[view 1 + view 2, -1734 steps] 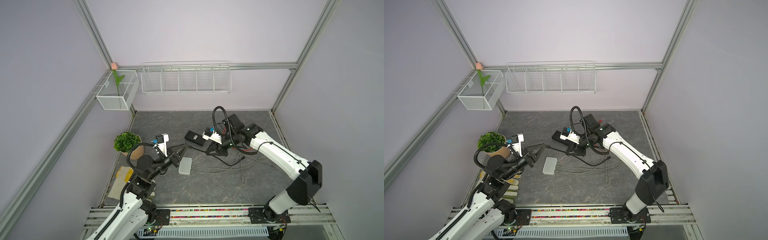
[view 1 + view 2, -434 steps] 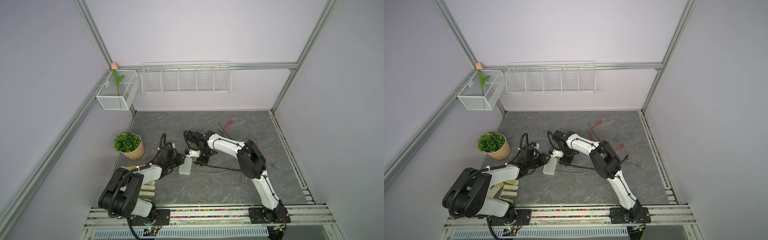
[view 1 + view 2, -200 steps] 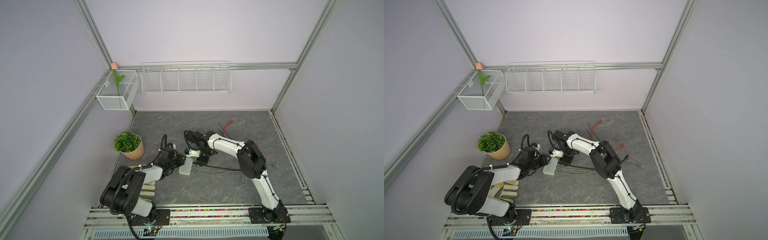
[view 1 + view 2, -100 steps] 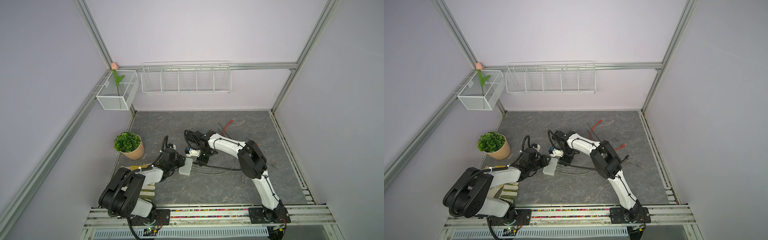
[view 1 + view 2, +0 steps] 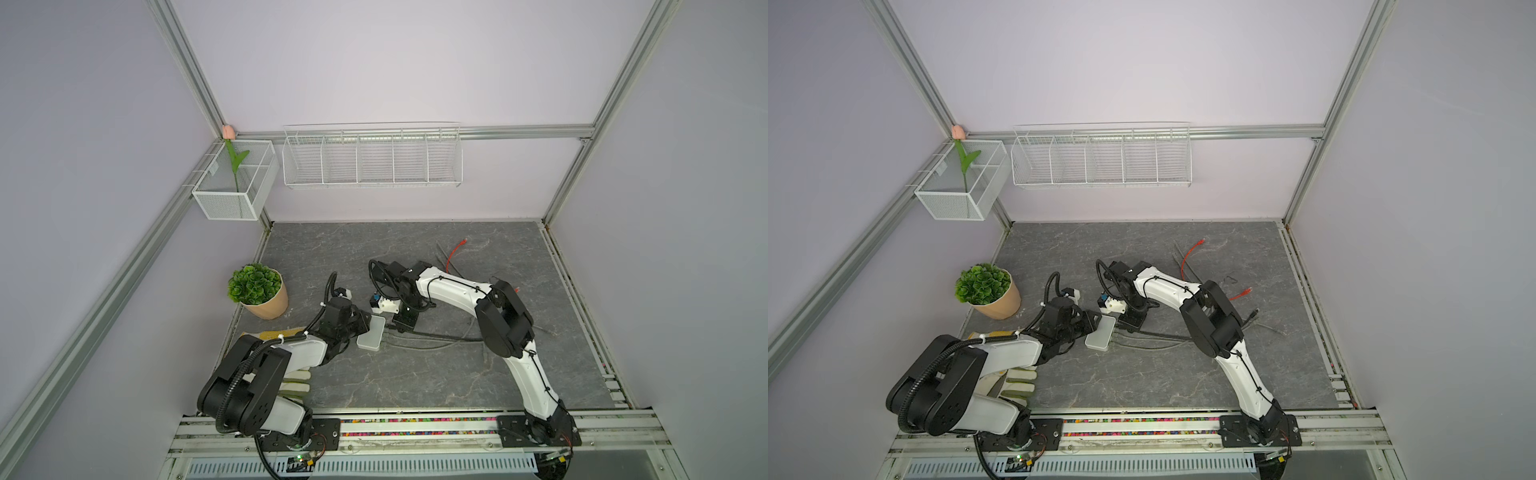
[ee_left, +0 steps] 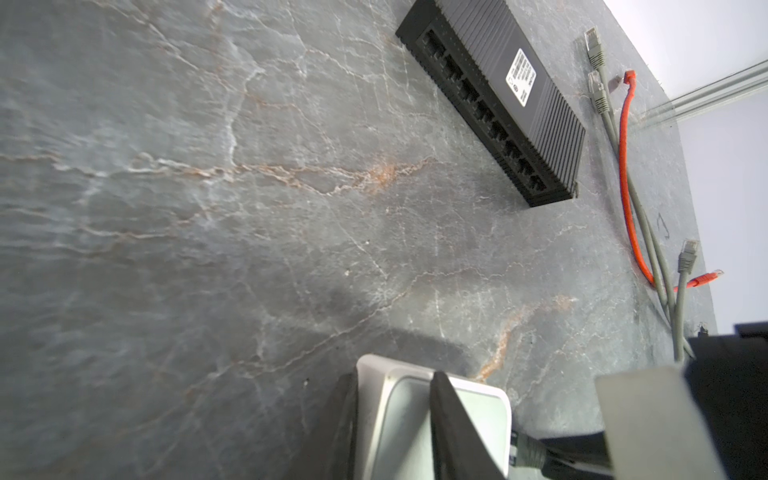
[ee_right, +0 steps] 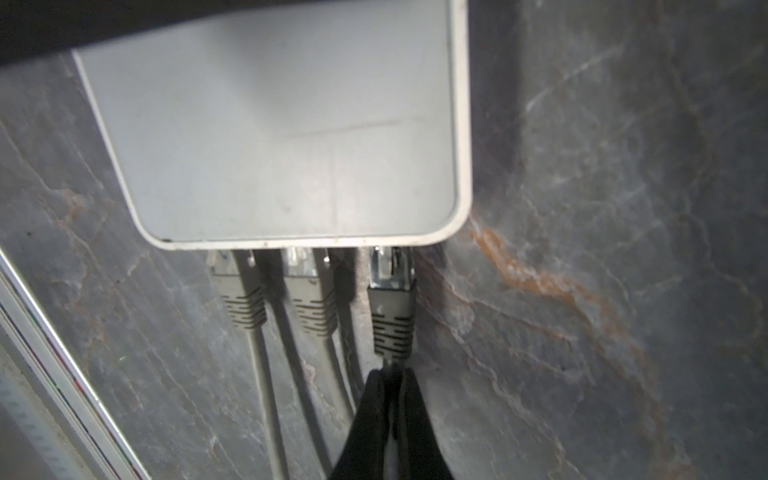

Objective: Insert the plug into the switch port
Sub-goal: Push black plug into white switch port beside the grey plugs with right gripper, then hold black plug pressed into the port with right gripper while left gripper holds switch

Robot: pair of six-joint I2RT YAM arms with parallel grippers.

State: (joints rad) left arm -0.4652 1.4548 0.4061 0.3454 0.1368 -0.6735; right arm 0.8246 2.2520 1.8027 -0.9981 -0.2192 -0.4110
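Here the plug [image 7: 390, 270] points into the switch [image 7: 291, 124] that the left jaws clamp, straight ahead of the right jaws pinching its cable [image 7: 388, 362].

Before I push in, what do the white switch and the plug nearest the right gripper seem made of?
White switch: probably plastic, smooth matte shell, rounded moulded corners. Plug: clear glossy hard plastic tip; ribbed grey boot looks like matte rubber or soft plastic.

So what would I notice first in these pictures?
In the middle of the dark grey marbled table, the left gripper clamps a small white flat box while the right gripper holds a grey network plug by its tail at the box's edge. A green plant in a tan pot stands at the left.
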